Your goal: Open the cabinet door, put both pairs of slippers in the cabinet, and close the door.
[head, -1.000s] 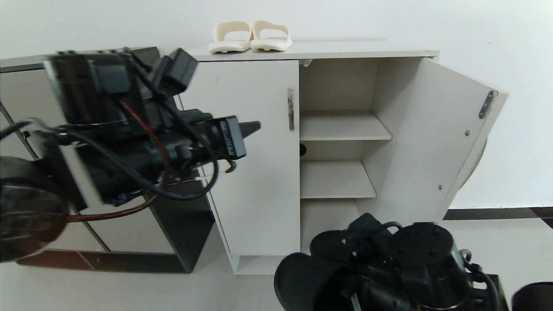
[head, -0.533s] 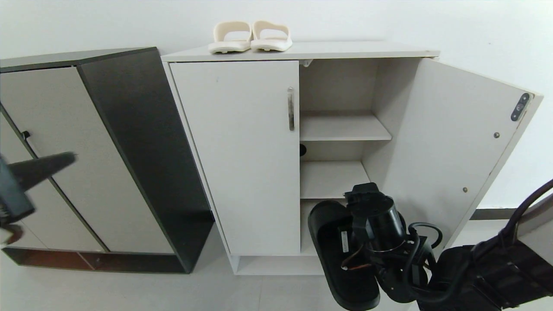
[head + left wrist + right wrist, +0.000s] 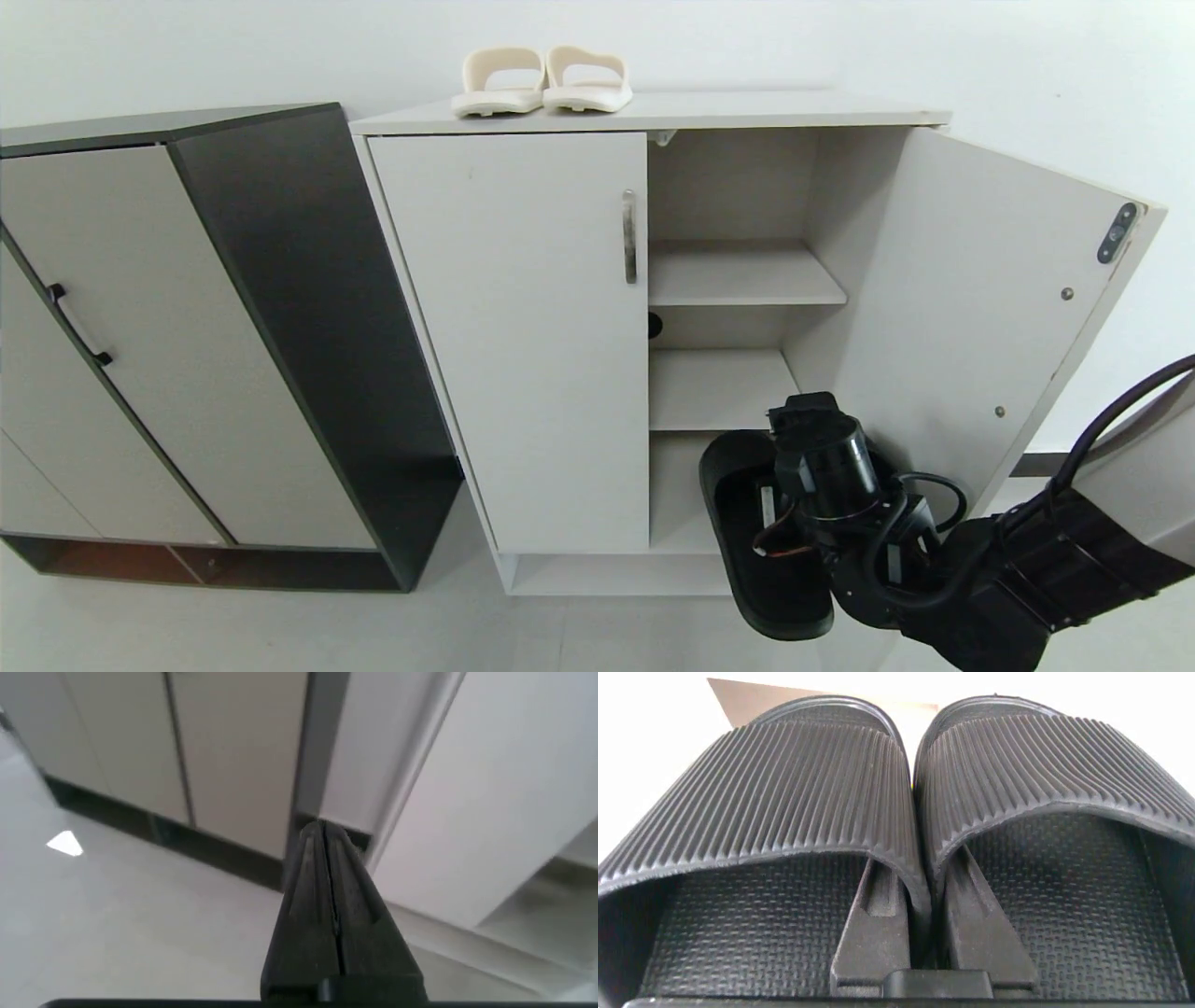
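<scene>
**Right gripper** (image 3: 920,891): fingers (image 3: 878,933) clenched on the black slippers (image 3: 780,597). One finger lies under each ribbed strap, and the straps' inner edges are pinched between them. The pair is held side by side. Its far end, beyond the fingertips, sits at the mouth of the bottom compartment of the white cabinet (image 3: 420,117).

**Open door** (image 3: 962,308): just right of these fingers, swung wide.

**Shelves** (image 3: 738,275): two, above the fingers, inside the open half.

**Closed door** (image 3: 523,336): left of the fingers, with an upright metal handle (image 3: 629,235) at its inner edge.

**Cream slippers** (image 3: 583,79): on the cabinet top, well above and left of the right fingers, side by side, touching.

**Left gripper** (image 3: 329,877): fingers pressed flat together with nothing between them. Beyond the tips is the foot of the dark cabinet (image 3: 308,308), where it meets the white one.

**Floor** (image 3: 280,625): pale, glossy, below both sets of fingers; both cabinets stand on it.

**Wall** (image 3: 1027,56): plain white, behind both cabinets, farthest from the fingers.
</scene>
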Robot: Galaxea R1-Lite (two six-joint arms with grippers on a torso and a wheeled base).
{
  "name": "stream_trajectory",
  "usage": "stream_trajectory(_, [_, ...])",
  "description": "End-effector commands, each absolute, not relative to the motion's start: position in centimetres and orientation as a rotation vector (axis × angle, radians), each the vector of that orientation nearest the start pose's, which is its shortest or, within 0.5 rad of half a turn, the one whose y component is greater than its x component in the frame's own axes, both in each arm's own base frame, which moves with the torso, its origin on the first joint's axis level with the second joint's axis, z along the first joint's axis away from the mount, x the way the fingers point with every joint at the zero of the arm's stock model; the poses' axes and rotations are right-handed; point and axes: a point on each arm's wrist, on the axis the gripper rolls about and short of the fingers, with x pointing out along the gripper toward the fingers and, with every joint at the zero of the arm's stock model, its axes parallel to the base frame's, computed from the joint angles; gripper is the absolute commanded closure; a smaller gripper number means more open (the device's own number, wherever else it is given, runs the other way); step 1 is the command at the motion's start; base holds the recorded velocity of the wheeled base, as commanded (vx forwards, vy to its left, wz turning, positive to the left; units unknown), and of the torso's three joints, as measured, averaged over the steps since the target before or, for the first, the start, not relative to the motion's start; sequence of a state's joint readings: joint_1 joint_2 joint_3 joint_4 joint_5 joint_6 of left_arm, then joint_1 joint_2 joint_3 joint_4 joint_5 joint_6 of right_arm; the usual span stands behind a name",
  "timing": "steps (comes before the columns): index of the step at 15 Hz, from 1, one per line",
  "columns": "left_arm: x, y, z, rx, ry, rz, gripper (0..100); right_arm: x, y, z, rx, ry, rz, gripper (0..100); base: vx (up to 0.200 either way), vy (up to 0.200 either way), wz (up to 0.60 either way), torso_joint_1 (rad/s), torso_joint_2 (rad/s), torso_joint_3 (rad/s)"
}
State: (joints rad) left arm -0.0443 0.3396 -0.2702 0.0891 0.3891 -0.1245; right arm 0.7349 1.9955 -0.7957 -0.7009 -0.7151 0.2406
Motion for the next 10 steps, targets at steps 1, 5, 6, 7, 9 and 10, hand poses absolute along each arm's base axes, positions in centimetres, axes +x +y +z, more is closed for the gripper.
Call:
stream_trajectory(1, [-2.20, 0.66, 8.50, -0.005, 0.103, 0.306, 100, 26.45, 21.91, 8.94, -0.098, 0.376, -0.026, 100, 0.000, 0.000, 0.00, 0.000, 0.00, 0.000])
stream_trajectory(5, [-2.61, 0.28, 8.13, 0.042, 0.013, 0.127, 100, 26.49, 22.09, 8.57, -0.105, 0.382, -0.023, 100, 0.000, 0.000, 0.00, 0.000, 0.00, 0.000])
stream_trajectory(6, [-2.27, -0.11, 7.55, 0.048, 0.000, -0.048, 100, 26.49, 22.09, 8.48, -0.101, 0.378, -0.023, 100, 0.000, 0.000, 0.00, 0.000, 0.00, 0.000])
stream_trajectory(7, [-2.28, -0.17, 7.54, 0.050, 0.001, -0.077, 100, 26.41, 22.02, 8.23, -0.107, 0.384, -0.023, 100, 0.000, 0.000, 0.00, 0.000, 0.00, 0.000])
stream_trajectory(9, [-2.27, -0.14, 7.54, 0.041, 0.002, -0.063, 100, 26.57, 22.16, 8.31, -0.104, 0.374, -0.021, 100, 0.000, 0.000, 0.00, 0.000, 0.00, 0.000])
stream_trajectory(10, [-2.27, -0.14, 7.54, 0.029, 0.002, -0.061, 100, 26.73, 22.30, 8.14, -0.097, 0.366, -0.020, 100, 0.000, 0.000, 0.00, 0.000, 0.00, 0.000])
